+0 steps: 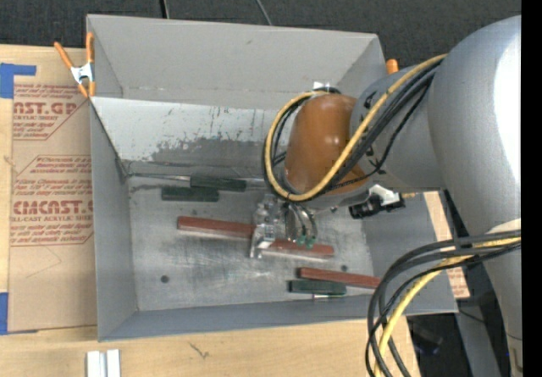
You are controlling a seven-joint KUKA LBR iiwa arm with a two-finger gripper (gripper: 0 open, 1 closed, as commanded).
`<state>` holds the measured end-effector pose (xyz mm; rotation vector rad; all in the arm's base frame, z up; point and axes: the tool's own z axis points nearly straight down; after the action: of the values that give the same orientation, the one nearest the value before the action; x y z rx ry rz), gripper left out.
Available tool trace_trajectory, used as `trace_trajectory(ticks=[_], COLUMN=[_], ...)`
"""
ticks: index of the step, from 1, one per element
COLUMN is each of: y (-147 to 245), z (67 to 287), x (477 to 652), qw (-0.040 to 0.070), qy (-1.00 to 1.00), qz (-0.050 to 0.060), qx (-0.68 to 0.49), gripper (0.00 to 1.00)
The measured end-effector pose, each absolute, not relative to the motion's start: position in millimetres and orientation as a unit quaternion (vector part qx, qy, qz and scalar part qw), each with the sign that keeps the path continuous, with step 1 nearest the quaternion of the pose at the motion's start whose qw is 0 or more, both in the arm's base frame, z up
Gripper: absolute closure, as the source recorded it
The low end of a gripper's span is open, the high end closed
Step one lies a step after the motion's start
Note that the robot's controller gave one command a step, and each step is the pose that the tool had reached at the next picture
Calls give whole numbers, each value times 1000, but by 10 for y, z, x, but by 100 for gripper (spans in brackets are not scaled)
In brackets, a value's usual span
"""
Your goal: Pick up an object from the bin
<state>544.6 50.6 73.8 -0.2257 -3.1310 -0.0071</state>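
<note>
- A grey metal bin [110, 223] is seen from above and a little to one side. Its floor is scuffed and scratched, and its sloping back wall is streaked with dark marks.
- No brand or label can be made out on the things in the bin; any print on them is too small to be read.
- The arm [474, 130] is seen reaching in from the right. Its silver-grey body is followed by an orange-brown cover [320, 142] at the wrist, round which yellow and black cables [279, 125] are looped.
- The pincer [278, 233] is lowered to the bin's floor, near the middle and somewhat to the right.
- A long red-brown stick [212, 227] lies flat across the middle of the floor, running from the left toward the right and slightly toward the front.
- The pincer is set right over the right-hand half of that stick, whose line is crossed there by the pincer's metal tip.
- Whether the pincer is apart, together or clamped on the stick cannot be told.
- A small green piece [306, 241] is seen just to the right of the pincer, on or against the stick; what it is cannot be told.
- A dark green stick [190, 192] lies at the back of the floor, near the foot of the back wall, well apart from the pincer.
- A shorter red-brown stick [339, 276] lies toward the front right, near the pincer.
- A dark pen-like stick [315, 287] lies just beside that one, on its front side.
</note>
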Motion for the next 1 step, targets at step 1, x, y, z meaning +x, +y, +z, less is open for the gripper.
trace_trajectory(ticks=[1], y=[502], z=[811], x=[5429], qw=[2], qy=[-997], qz=[-1], qx=[-72], gripper=[100])
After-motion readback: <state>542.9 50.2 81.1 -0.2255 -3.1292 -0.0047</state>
